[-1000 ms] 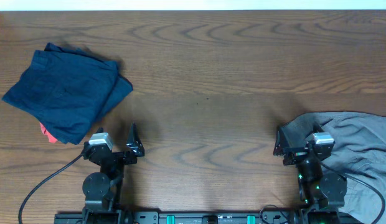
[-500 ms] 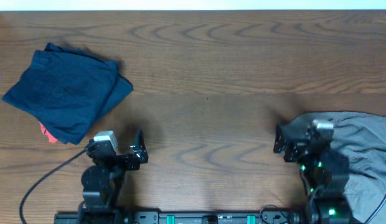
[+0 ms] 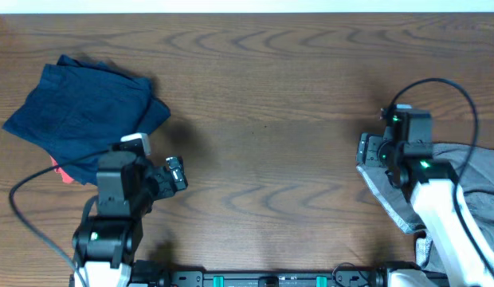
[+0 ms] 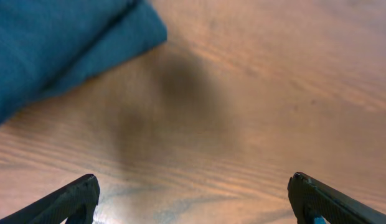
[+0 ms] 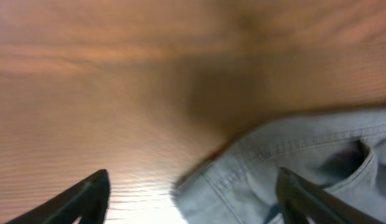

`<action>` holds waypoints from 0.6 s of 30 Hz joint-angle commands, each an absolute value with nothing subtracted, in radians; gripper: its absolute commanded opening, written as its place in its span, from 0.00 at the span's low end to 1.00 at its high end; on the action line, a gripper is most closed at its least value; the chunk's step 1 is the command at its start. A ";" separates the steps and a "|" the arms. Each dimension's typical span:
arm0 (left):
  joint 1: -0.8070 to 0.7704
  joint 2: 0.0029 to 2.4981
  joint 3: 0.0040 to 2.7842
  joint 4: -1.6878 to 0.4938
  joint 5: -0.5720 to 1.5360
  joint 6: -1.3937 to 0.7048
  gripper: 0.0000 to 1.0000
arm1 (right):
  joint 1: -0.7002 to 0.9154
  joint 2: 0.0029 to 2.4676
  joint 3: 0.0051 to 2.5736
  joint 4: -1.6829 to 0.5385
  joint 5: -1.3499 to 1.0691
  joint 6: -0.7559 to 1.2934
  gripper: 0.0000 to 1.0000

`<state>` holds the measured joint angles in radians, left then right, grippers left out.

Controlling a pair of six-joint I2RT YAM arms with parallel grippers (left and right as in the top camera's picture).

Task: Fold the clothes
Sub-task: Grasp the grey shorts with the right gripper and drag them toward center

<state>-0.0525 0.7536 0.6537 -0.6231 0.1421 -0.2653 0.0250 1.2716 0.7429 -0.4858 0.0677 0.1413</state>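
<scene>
The grey shorts (image 3: pixel 478 171) lie crumpled at the table's right edge, partly under my right arm. In the right wrist view their stitched corner (image 5: pixel 286 168) lies between and below the fingers. My right gripper (image 3: pixel 365 153) is open above the shorts' left edge and holds nothing. My left gripper (image 3: pixel 174 173) is open and empty over bare wood at the left, just right of the navy garment. In the left wrist view its fingers (image 4: pixel 193 193) span bare table.
A folded dark navy garment (image 3: pixel 84 115) lies at the far left, also in the left wrist view (image 4: pixel 56 43). A small red-orange scrap (image 3: pixel 62 174) sticks out from under it. The arm bases stand at the front edge.
The right arm has reached down and forward from its rest pose near the front edge. The right gripper moved down over the shorts' left edge; the left stayed beside the navy garment.
</scene>
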 commanded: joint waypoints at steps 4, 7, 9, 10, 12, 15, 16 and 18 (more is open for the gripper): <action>-0.051 0.857 0.673 -0.629 0.149 -0.271 0.98 | 0.031 1.491 0.752 -0.466 0.164 0.188 0.75; -0.051 0.878 0.673 -0.624 0.149 -0.271 0.98 | 0.031 1.562 0.752 -0.460 0.209 0.262 0.74; -0.051 0.881 0.673 -0.624 0.149 -0.271 0.98 | 0.031 1.595 0.752 -0.445 0.207 0.278 0.67; -0.051 0.881 0.673 -0.624 0.149 -0.271 0.98 | 0.031 1.612 0.752 -0.432 0.196 0.277 0.59; -0.051 0.881 0.673 -0.624 0.149 -0.271 0.98 | 0.032 1.633 0.752 -0.412 0.144 0.267 0.41; -0.051 0.881 0.673 -0.624 0.149 -0.271 0.98 | 0.041 1.641 0.752 -0.380 -0.087 0.155 0.06; -0.051 0.881 0.673 -0.624 0.149 -0.271 0.98 | 0.048 1.640 0.752 -0.364 -0.161 0.119 0.01; -0.051 0.881 0.673 -0.620 0.149 -0.271 0.98 | 0.075 1.640 0.752 -0.305 -0.325 0.068 0.01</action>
<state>-0.0525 0.8810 0.6537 -0.6235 0.1501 -0.2653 0.0307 1.6215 0.7502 -0.3420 -0.0166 0.1707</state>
